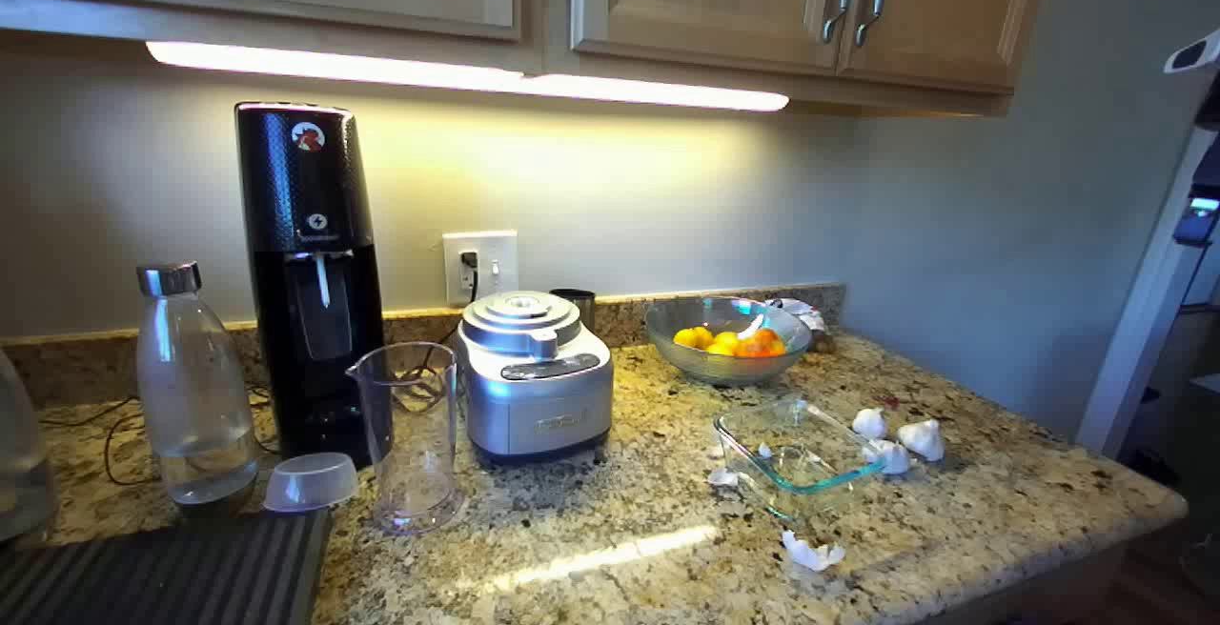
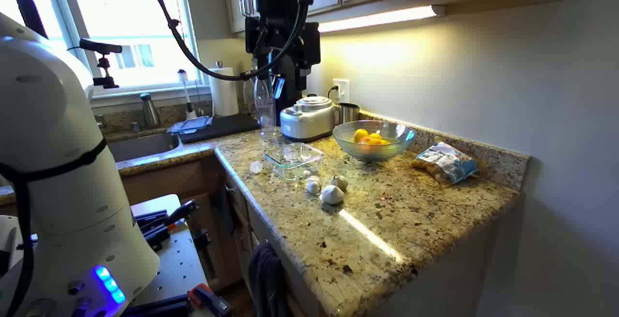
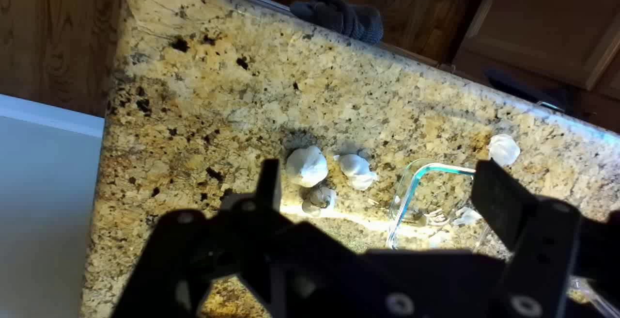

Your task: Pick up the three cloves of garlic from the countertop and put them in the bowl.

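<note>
My end effector [image 3: 380, 184] gapes wide, empty; three garlic bulbs [image 3: 307, 166] sit on the granite worktop [image 3: 261, 104], none yet in the glass dish [image 1: 822, 485].

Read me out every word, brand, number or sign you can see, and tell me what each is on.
No word or number reads clearly.
Lightning-bolt sign: on the tall black machine.
Lettering under that sign: too blurred.
Round sticker, same machine: reddish picture, no readable words.
Front lettering on the silver appliance: too blurred.
Print on the blue-and-white bag: too small and blurred.
</note>
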Action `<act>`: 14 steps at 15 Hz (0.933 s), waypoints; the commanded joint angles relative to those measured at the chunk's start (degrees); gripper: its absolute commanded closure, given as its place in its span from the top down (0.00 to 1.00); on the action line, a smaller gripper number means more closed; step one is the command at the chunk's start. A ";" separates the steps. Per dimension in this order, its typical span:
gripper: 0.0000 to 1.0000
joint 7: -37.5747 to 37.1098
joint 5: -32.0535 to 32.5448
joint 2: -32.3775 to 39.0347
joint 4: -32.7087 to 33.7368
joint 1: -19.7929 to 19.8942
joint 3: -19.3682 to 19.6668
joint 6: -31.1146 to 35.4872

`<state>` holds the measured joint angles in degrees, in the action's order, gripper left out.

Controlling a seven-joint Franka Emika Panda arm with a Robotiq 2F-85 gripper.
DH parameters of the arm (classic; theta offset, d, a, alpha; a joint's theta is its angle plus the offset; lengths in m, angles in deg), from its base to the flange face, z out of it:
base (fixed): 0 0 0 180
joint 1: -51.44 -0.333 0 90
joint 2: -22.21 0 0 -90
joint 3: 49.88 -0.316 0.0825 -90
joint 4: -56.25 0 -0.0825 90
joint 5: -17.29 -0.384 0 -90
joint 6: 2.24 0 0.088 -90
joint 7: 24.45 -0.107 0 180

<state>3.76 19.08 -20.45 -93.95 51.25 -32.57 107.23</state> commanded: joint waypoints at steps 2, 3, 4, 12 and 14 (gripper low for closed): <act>1.00 0.38 -0.45 0.16 0.10 0.68 -0.60 -0.10; 1.00 0.38 -0.45 0.16 0.10 0.68 -0.60 -0.10; 1.00 0.38 -0.45 0.16 0.10 0.68 -0.60 -0.10; 1.00 0.38 -0.45 0.16 0.10 0.68 -0.60 -0.10; 1.00 -0.13 -0.63 0.67 0.00 0.08 -1.58 0.75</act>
<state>3.76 19.00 -20.45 -93.94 51.25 -32.83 107.23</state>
